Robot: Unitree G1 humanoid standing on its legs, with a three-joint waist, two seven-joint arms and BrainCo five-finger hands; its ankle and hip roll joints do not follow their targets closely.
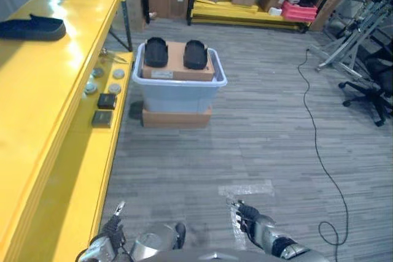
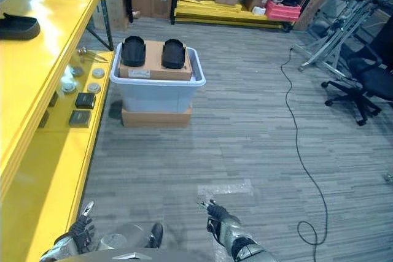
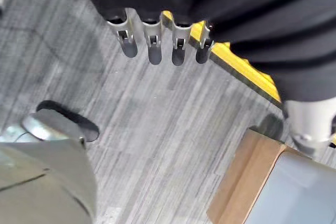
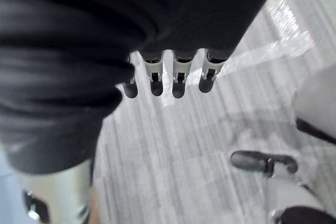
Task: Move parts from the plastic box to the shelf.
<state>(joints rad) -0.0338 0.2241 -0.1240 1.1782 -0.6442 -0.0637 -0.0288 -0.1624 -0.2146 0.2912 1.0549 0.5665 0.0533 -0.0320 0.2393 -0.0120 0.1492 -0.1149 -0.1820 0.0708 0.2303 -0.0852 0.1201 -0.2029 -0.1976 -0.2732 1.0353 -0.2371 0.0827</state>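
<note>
Both hands hang low at the bottom of the head views: left hand (image 1: 112, 231) by the shelf edge, right hand (image 1: 249, 218) over bare floor. Fingers (image 3: 151, 45) on the left are straight and relaxed, holding nothing; right fingers (image 4: 178, 74) likewise loose and empty. Ahead, well apart from both hands, plastic box (image 1: 178, 84) sits on a flat cardboard box (image 1: 177, 118), just beside the yellow shelf (image 1: 55, 90). Two black parts (image 1: 156, 52) rest on a carton inside it; probably moulded trays, hard to tell. Similar black pieces (image 1: 32, 27) lie on the shelf top. Step: approach, nothing grasped yet. Next needs walking closer, then reaching into the box.
</note>
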